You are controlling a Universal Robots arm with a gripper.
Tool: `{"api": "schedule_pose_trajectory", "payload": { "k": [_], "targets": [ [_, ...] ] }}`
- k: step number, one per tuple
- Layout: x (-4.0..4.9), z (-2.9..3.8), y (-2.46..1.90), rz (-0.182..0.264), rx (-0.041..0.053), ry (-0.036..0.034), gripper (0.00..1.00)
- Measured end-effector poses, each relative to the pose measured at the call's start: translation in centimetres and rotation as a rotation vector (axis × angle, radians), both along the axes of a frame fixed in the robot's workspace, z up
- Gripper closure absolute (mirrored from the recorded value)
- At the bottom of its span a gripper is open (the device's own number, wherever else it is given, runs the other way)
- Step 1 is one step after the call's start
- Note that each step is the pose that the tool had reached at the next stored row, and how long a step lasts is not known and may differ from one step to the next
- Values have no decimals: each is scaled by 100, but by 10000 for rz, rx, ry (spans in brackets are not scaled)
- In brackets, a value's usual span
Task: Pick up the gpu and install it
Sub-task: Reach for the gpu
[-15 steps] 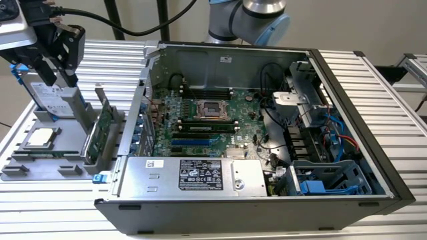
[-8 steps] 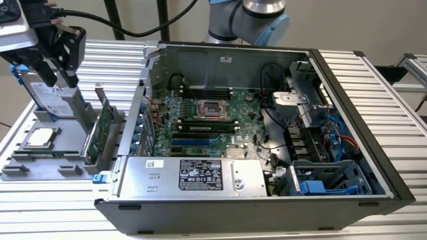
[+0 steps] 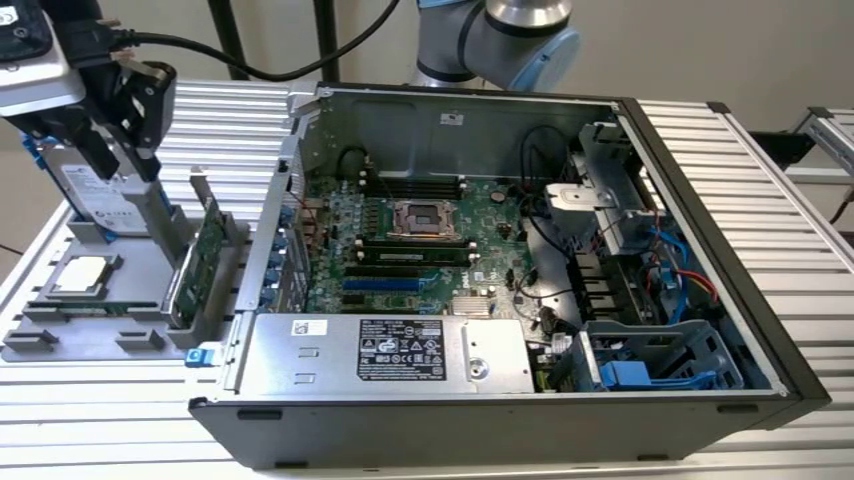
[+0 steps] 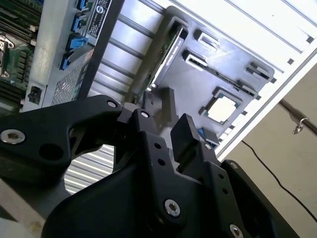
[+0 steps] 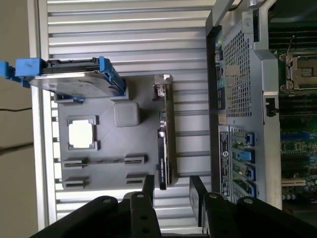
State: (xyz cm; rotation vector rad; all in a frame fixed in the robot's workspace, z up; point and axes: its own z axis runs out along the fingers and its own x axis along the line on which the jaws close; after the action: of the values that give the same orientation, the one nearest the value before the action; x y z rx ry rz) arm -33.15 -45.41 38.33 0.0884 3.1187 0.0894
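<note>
— Matte black gripper (image 5: 172,187), angular and bolted: how did it stand?
— Spread wide, holding nothing, over the flat grey moulded tray (image 5: 109,144).
— And the gpu (image 3: 200,265)?
— It stood on its long edge in a slot of that tray, a thin green board with a silver bracket. In the exterior view it was at nine o'clock from the grey metal case (image 3: 467,440), on the ribbed aluminium counter (image 3: 747,200).

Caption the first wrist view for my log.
Open gripper hovers above the grey tray where the graphics card stands on edge.
</note>
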Motion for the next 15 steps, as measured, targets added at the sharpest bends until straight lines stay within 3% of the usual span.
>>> {"api": "schedule_pose_trajectory", "payload": {
  "k": [15],
  "targets": [
    [0,-84,0,201,0,-1,0]
  ]
}}
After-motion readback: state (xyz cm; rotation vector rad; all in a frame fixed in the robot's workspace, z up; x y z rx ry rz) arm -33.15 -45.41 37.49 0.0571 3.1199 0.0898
